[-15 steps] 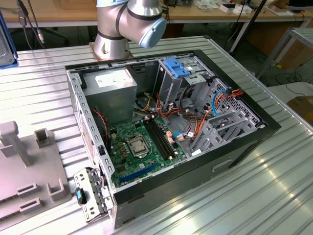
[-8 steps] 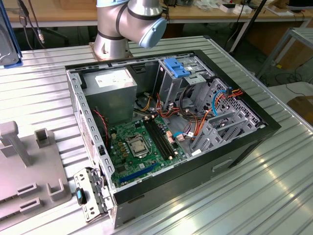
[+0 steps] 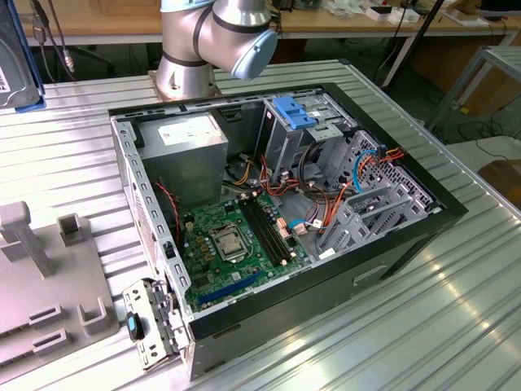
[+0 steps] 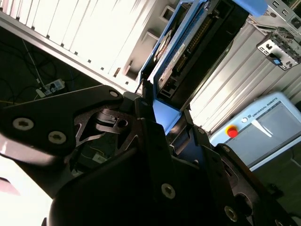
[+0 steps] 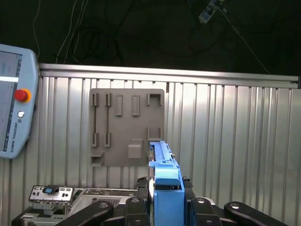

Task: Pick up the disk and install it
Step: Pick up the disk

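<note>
The gripper [image 5: 167, 203] is clenched on the disk [image 5: 162, 162], a dark drive in a bright blue carrier. In the first wrist view the disk is seen edge-on, standing straight out from between the two black jaws, one pressing on each flat side. Its near end sits deep in the jaws and its far end points away from them.

In the second wrist view the gripper [image 4: 164, 110] grasps the blue end of the disk [image 4: 188, 52]. The dark body and connector edge reach out beyond the fingertips.

The disk is held clear of the ribbed metal table [image 5: 225, 141]. In the first wrist view a grey slotted plate [image 5: 127, 127] lies on the table behind the disk's far end. A pendant [image 5: 11, 103] with a red button lies beside the plate.

In the exterior view an open computer case [image 3: 326, 301] lies on its side on the table [image 3: 456, 326]. A blue bracket [image 3: 297, 110] tops its grey cage [image 3: 285, 151]. The arm [image 3: 212, 41] rises behind the case. The plate [image 3: 49, 285] sits at the exterior view's left.
</note>
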